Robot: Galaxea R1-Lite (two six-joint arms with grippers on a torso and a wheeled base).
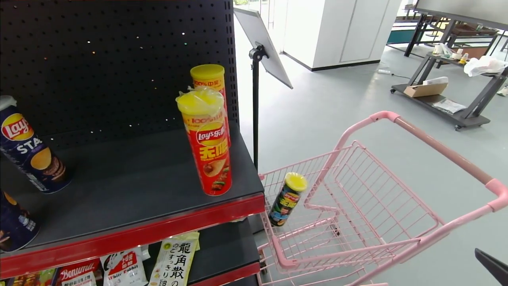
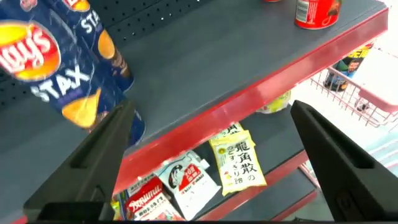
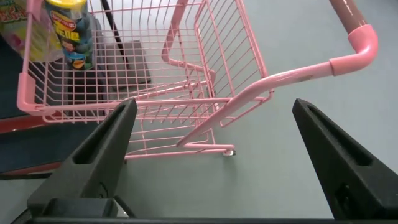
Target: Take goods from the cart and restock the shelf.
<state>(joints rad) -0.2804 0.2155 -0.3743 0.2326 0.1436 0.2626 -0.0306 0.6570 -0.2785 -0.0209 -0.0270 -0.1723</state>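
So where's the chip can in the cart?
Head view, right of centre: the dark chip can stands in the pink cart, at the corner nearest the shelf.

Grey floor (image 1: 337,107) runs past white cabinets (image 1: 341,31), a tilted board stand (image 1: 262,43) and cluttered dark tables (image 1: 470,116).

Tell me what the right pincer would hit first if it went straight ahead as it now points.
Probably the pink cart: its slanted side rail and wire basket lie straight ahead of the open right pincer. Depth is unclear; it might instead reach the floor.
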